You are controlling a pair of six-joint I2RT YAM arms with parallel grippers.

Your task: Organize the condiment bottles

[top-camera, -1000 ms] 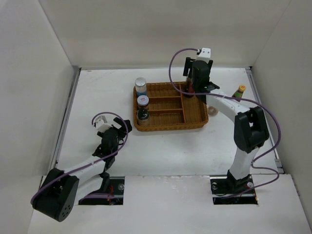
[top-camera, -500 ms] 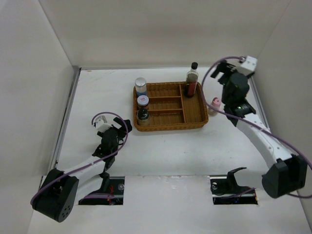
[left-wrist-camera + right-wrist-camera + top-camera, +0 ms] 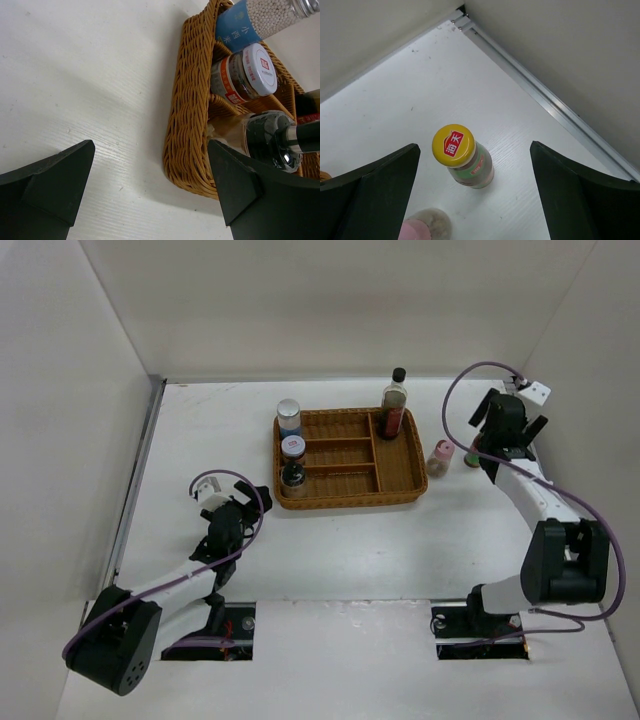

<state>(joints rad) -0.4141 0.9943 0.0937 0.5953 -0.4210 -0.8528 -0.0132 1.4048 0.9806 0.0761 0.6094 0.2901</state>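
Observation:
The brown wicker tray (image 3: 345, 492) holds the silver-lidded blue-labelled jar (image 3: 289, 417), the white-lidded jar (image 3: 293, 446) and the dark-capped shaker (image 3: 293, 476) in its left compartment. The tall clear black-capped bottle (image 3: 394, 406) stands in its right compartment. The pink-capped shaker (image 3: 438, 457) and the green-labelled yellow-capped bottle (image 3: 470, 456) stand on the table right of the tray. My right gripper (image 3: 503, 423) is open above the yellow-capped bottle (image 3: 464, 157), a finger on either side and not touching it. My left gripper (image 3: 244, 499) is open and empty, left of the tray.
The right wall's rail (image 3: 545, 95) runs close behind the yellow-capped bottle. The pink-capped shaker (image 3: 422, 227) stands just beside it. In the left wrist view the tray's corner (image 3: 190, 130) lies between my open left fingers, with the three jars (image 3: 245, 72) behind it.
My right arm has swung from the tall bottle in the tray to the right and come down over the yellow-capped bottle. The tall bottle stays in the tray. The left arm has not moved.

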